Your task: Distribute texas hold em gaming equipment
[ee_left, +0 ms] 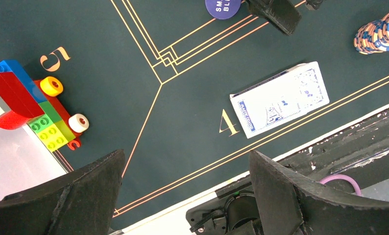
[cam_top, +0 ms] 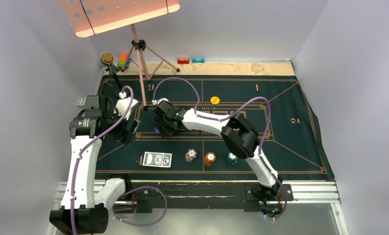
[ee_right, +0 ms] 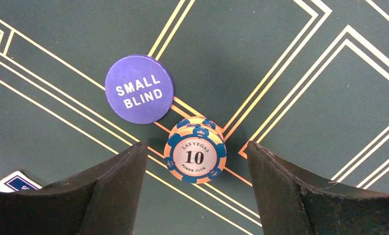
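Green cloth covered most of the worktop [cam_top: 241, 68]. It was a dark poker mat [cam_top: 280, 98] with thin gold lines and numbers on it.

The right end effector [ee_right: 196, 145] hung low over the mat, left of the middle. Its two black fingers stood apart. A small stack of orange and blue poker chips [ee_right: 196, 156] sat between them on the mat. The top chip said "10". There was a gap on each side of the stack, so the fingers did not touch it. A round blue disc [ee_right: 139, 89] with the words "SMALL BLIND" lay flat, right up against the stack.

The left end effector [ee_left: 186, 154] was open wide and held nothing. It hung above the left part of the mat. A deck of blue and white playing cards [ee_left: 279, 99] lay flat near the front edge. Some colourful toy blocks [ee_left: 31, 103] sat by the left edge of the mat.

Three more chip stacks stood in a row to the right of the cards: a pale one [cam_top: 190, 155], an orange one [cam_top: 209, 158] and a teal one [cam_top: 231, 158]. A yellow disc [cam_top: 215, 100] lay by itself near the back of the mat.
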`<action>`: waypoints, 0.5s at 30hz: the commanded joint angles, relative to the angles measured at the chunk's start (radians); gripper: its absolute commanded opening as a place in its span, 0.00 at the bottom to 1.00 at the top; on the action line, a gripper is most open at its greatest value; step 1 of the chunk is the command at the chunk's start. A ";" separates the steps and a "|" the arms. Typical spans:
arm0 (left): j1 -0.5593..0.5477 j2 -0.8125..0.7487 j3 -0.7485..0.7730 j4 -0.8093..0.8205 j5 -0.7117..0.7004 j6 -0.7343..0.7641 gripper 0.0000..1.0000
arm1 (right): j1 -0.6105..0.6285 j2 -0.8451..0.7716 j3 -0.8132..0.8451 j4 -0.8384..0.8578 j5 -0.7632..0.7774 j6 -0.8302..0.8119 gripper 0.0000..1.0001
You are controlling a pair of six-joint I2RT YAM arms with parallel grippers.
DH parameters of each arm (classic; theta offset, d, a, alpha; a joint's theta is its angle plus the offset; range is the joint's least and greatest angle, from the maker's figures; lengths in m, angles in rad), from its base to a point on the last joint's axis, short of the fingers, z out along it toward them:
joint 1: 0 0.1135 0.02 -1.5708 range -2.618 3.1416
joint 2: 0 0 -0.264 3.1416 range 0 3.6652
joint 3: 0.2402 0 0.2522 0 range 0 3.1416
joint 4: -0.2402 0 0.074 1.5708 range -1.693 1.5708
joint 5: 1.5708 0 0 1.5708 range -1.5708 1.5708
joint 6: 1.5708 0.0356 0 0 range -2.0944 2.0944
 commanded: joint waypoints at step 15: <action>-0.006 -0.019 0.015 0.002 -0.024 -0.001 1.00 | 0.108 -0.492 -0.405 -0.093 0.064 0.027 0.95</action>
